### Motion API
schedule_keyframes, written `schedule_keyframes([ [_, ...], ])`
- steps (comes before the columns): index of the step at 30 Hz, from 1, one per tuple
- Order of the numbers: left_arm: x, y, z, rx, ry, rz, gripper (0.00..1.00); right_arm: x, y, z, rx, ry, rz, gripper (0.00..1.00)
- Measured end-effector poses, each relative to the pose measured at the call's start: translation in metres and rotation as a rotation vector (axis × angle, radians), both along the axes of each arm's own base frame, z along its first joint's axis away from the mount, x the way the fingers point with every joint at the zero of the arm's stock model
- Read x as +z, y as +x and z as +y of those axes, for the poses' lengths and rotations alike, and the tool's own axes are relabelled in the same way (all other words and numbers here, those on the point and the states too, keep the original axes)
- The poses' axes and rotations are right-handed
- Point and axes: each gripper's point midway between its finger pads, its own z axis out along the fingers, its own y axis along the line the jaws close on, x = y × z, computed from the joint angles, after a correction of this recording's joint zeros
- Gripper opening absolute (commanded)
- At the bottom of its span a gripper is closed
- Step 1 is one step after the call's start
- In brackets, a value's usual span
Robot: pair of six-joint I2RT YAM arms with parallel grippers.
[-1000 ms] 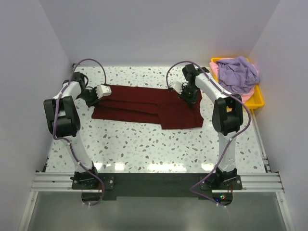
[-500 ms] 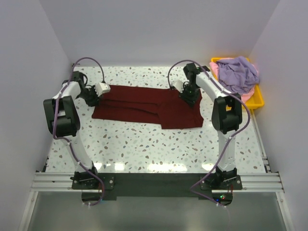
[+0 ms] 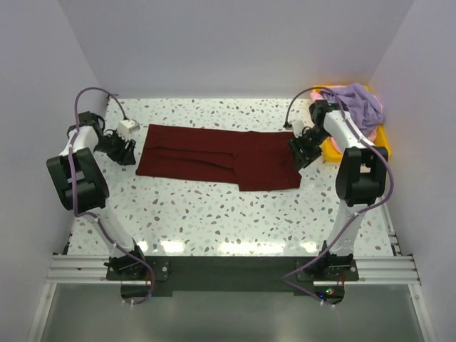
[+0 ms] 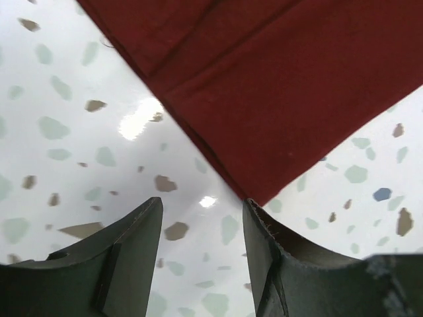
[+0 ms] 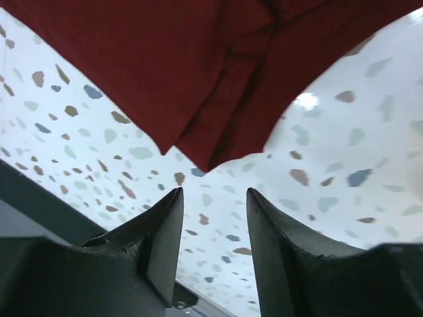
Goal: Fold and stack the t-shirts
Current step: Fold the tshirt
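Observation:
A dark maroon t-shirt point(image 3: 217, 156) lies flat, folded lengthwise into a long band across the table's far half. My left gripper point(image 3: 125, 152) sits just off its left end, open, with only bare table between the fingers; the shirt's corner point(image 4: 264, 99) shows ahead of them. My right gripper point(image 3: 299, 152) hovers at the shirt's right edge, open and empty, the cloth's edge point(image 5: 198, 86) lying beyond its tips. A lavender t-shirt point(image 3: 353, 107) is heaped in the yellow tray point(image 3: 381, 146), with pale pink cloth point(image 3: 367, 142) under it.
The speckled white table point(image 3: 214, 214) runs to a metal rail at the near edge. White walls close in the left, back and right sides. The yellow tray stands in the far right corner beside the right arm.
Both grippers let go of the maroon shirt and opened. The left one drew back leftward off the cloth; the right one swung rightward to the shirt's right edge.

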Motion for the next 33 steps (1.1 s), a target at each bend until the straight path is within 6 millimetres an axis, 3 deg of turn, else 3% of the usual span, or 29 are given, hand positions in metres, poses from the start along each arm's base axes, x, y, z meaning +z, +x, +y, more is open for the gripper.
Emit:
schedule_keyframes([
  [4, -0.012, -0.016, -0.011, 0.031, -0.062, 0.07, 0.58, -0.017, -0.026, 0.009, -0.056, 0.04, 0.092, 0.48],
  [7, -0.016, -0.021, -0.017, 0.047, -0.093, 0.098, 0.62, -0.026, -0.035, 0.014, -0.078, 0.055, 0.128, 0.5],
  [16, -0.031, -0.031, -0.023, 0.083, -0.131, 0.154, 0.63, -0.043, -0.032, 0.016, -0.123, 0.056, 0.12, 0.49],
  [20, -0.038, -0.033, -0.026, 0.096, -0.154, 0.181, 0.62, -0.055, -0.036, 0.016, -0.131, 0.05, 0.139, 0.43],
  [22, -0.039, -0.033, -0.029, 0.103, -0.173, 0.187, 0.55, -0.059, -0.039, 0.015, -0.132, 0.048, 0.15, 0.36],
  [24, -0.04, -0.033, -0.031, 0.112, -0.191, 0.195, 0.36, -0.062, -0.041, 0.015, -0.132, 0.044, 0.157, 0.19],
  [25, -0.041, -0.034, -0.032, 0.114, -0.197, 0.201, 0.23, -0.062, -0.041, 0.015, -0.136, 0.042, 0.159, 0.07],
  [26, -0.042, -0.034, -0.032, 0.115, -0.201, 0.207, 0.18, -0.062, -0.041, 0.014, -0.136, 0.039, 0.158, 0.01],
  [29, -0.046, -0.039, -0.036, 0.124, -0.224, 0.243, 0.0, -0.063, -0.04, 0.01, -0.135, 0.018, 0.153, 0.0],
  [33, -0.046, -0.048, -0.036, 0.126, -0.218, 0.272, 0.0, -0.066, -0.043, 0.003, -0.131, -0.013, 0.154, 0.0],
])
